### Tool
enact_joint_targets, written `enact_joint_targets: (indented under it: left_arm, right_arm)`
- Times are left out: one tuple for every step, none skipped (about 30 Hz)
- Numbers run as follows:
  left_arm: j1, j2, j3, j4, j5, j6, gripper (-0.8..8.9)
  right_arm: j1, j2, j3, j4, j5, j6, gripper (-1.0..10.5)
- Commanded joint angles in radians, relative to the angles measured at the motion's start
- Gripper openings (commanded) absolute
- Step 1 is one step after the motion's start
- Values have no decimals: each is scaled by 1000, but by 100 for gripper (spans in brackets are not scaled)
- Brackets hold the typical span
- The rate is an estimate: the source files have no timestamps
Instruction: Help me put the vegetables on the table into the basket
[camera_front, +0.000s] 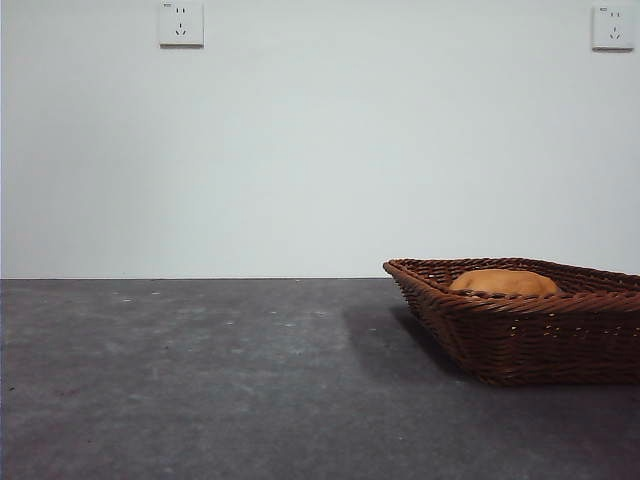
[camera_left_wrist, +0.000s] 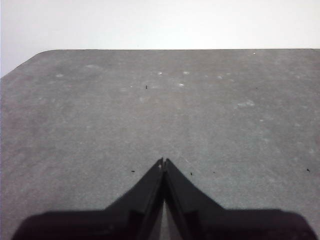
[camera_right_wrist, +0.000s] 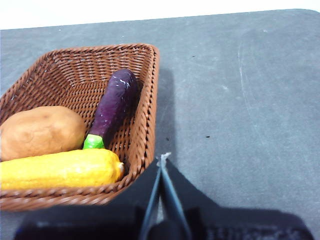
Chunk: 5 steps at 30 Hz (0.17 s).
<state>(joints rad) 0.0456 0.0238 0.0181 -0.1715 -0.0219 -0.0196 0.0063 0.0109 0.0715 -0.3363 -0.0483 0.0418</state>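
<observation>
hidden/cut off: front view shows only the top of the potato (camera_front: 504, 282) over the basket (camera_front: 520, 335) rim; corn and eggplant are out of sight behind the wicker there. Basket's right end is cropped by the frame edge. In the right wrist view the corn (camera_right_wrist: 57, 169) and potato (camera_right_wrist: 40, 132) run off the picture edge, and the basket's (camera_right_wrist: 145, 100) near corner sits behind the jaws.
counts: 1 basket, 3 vegetables (1 corn, 1 potato, 1 eggplant (camera_right_wrist: 112, 106)), 2 wall sockets (camera_front: 181, 23).
vegetables: all three inside the basket. Corn along one wall, potato beside it, touching or nearly so. Eggplant lies slanted, its green cap by the corn.
basket: on the table (camera_front: 200, 380), toward the right in the front view.
left gripper (camera_left_wrist: 163, 161): jaws clenched tip to tip, nothing between them, over bare table.
right gripper (camera_right_wrist: 163, 157): jaws pressed together, empty, just beside the basket's outer wall.
surroundings: plain white wall behind the table; no arm shows in the front view.
</observation>
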Motion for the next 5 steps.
enact_joint_targets:
  left_arm:
    - [3, -1, -10, 6, 3, -6, -3]
    - [3, -1, -10, 6, 3, -6, -3]
    - [3, -1, -10, 6, 3, -6, -3]
    - [3, -1, -10, 6, 3, -6, -3]
    - [3, -1, -10, 6, 3, -6, -3]
  right_arm:
    - [0, -2, -8, 6, 4, 10, 0]
    - [0, -2, -8, 6, 4, 10, 1]
    - [0, -2, -8, 6, 4, 10, 1]
    - [0, -2, -8, 6, 4, 10, 1]
    - [0, -2, -8, 6, 4, 10, 1]
